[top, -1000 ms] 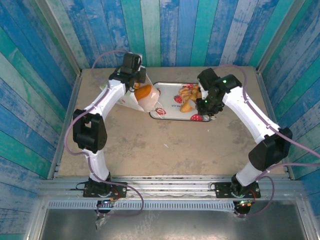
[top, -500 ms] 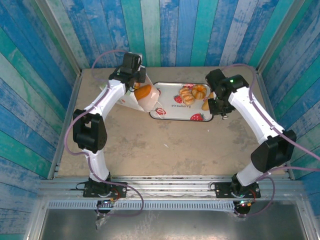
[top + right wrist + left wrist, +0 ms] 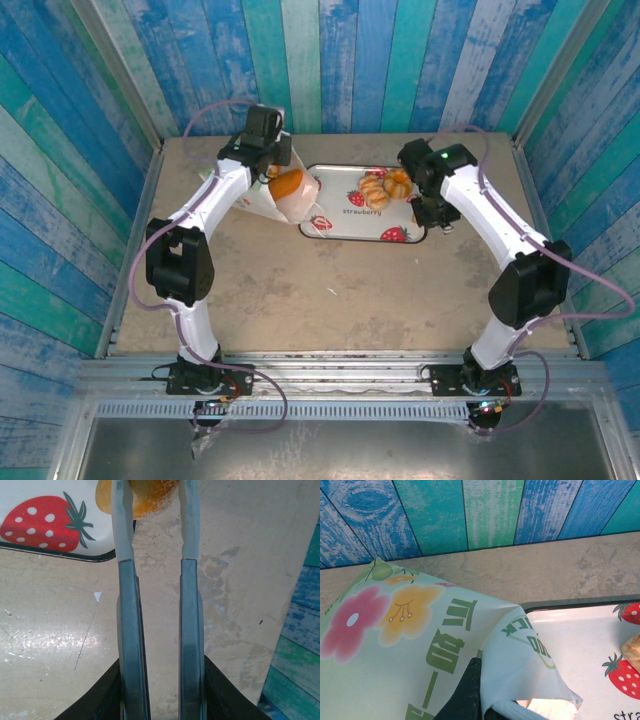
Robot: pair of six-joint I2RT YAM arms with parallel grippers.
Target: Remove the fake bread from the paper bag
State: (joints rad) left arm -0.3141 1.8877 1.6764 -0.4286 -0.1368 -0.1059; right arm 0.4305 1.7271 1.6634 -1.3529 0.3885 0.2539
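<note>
Right end effector [image 3: 152,510], apparently with bread [image 3: 150,490] at its fingertips

Top external looks down from behind the arm bases over the whole bench [image 3: 300,290]; left wrist sits close on the paper bag [image 3: 420,645], right wrist low over the bench, all sharing the tray [image 3: 343,222].

On the paper bag [image 3: 395,645], just ahead of the left gripper [image 3: 482,700], we read a column of green Chinese characters. One looked like 如, with a single stroke like 一 nearer the finger. The others we could not make out. On the folded flap to the right of that finger stood green Chinese characters, turned sideways, beside a small green oval mark too small to read. Farther right, on the tray [image 3: 570,630], we saw black letters "stra", cut by the picture's edge. From above, the tray bore the word "strawberry", left of the right gripper [image 3: 432,214].
</note>
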